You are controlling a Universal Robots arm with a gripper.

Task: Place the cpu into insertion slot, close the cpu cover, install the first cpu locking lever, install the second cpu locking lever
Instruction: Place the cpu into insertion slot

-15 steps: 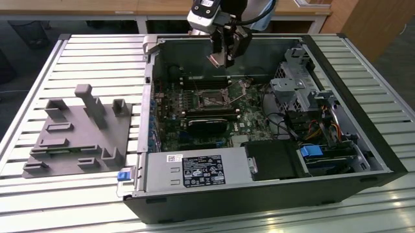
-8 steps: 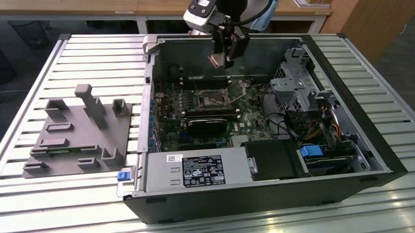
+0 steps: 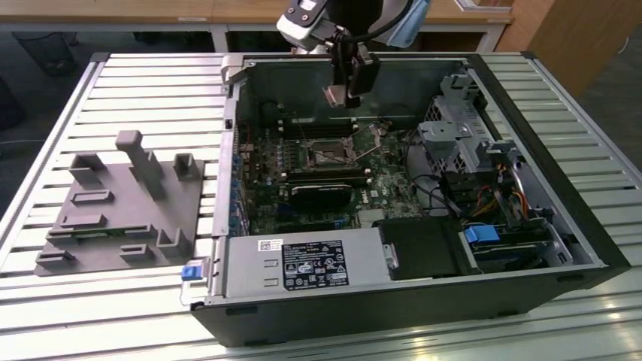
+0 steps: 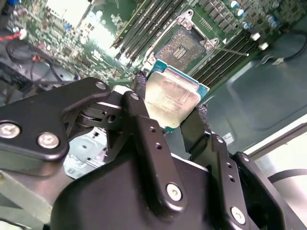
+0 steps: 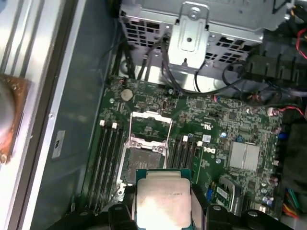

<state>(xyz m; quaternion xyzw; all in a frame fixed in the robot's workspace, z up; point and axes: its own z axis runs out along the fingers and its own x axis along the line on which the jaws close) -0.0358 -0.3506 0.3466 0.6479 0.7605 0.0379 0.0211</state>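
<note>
On the exterior view's left I see a grey moulded fixture (image 3: 119,207) lying on the slatted table (image 3: 150,83), just beside the open computer case (image 3: 422,301). Moving right, the gripper (image 3: 346,99) hangs above the far side of the case, over the motherboard (image 3: 301,173), with the cpu (image 3: 332,95) as a pale patch at its tip. From there I can't judge the grasp; the wrist views settle it. In the second wrist view the cpu (image 4: 173,96) is clamped by its edges between the two black fingers (image 4: 200,125), with its silvery face towards the camera and its green rim showing. It is up in the air, apart from the board, and the insertion slot (image 4: 183,45) lies beyond it, bare and dark-centred. The first wrist view gives me the cpu cover (image 5: 151,114) plainly. It is swung back off the slot (image 5: 143,160) towards a round coin battery (image 5: 126,94), and memory slots (image 5: 108,158) flank the socket. Furthest right in the exterior view sit the metal drive cage (image 3: 452,139) and some cables (image 3: 492,199).
</note>
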